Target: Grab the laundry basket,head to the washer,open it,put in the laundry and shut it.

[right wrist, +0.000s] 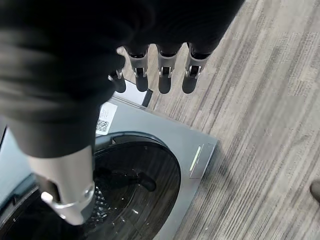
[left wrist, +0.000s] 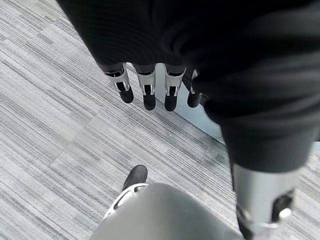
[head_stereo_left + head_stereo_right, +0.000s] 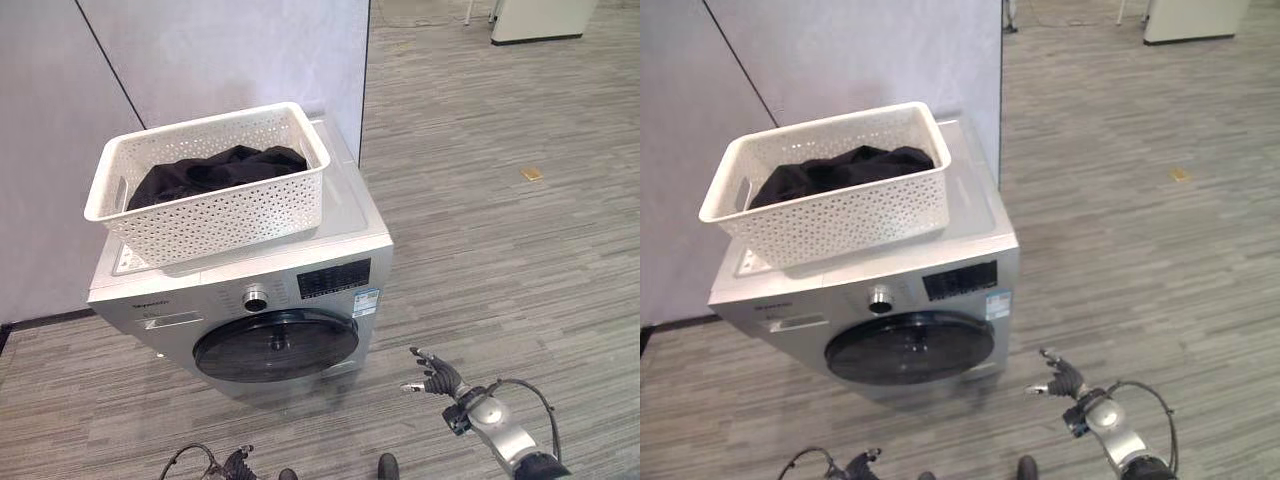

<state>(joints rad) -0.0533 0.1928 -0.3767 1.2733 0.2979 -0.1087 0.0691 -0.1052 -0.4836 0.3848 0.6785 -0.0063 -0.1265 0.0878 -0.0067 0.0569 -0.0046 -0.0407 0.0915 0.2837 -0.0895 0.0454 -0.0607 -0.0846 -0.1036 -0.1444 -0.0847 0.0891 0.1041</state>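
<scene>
White perforated plastic: the laundry basket [image 3: 210, 185] sits on top of the washer [image 3: 330, 225], toward its left and rear, with dark laundry [image 3: 215, 168] heaped inside. I judge the carrying stage complete, since the basket is parked on the machine and neither hand holds it. The round door [image 3: 275, 345] appears closed flush with the front panel, so opening it, loading the clothes and shutting it all remain.

My right hand [image 3: 437, 373] hangs low, off the washer's front right corner and apart from it, with its fingers [image 1: 165, 75] straight, relaxed and slightly separated, holding nothing. My left hand [image 2: 150, 85] is low near the floor, its fingers [image 2: 149, 95] likewise straight in a row, side by side, empty.

View comparison: the head views give the whole arrangement, basket, control panel [image 3: 333, 279] and knob [image 3: 255, 298]. My right wrist view adds what they lack, a close look down the door's dark glass [image 1: 135, 185], the lower right edge of the front panel and a label [image 1: 105, 120] beside the door. The left wrist view shows grey carpet [image 2: 60, 125] and a pale edge that I take for the washer's base, though I cannot confirm it.
</scene>
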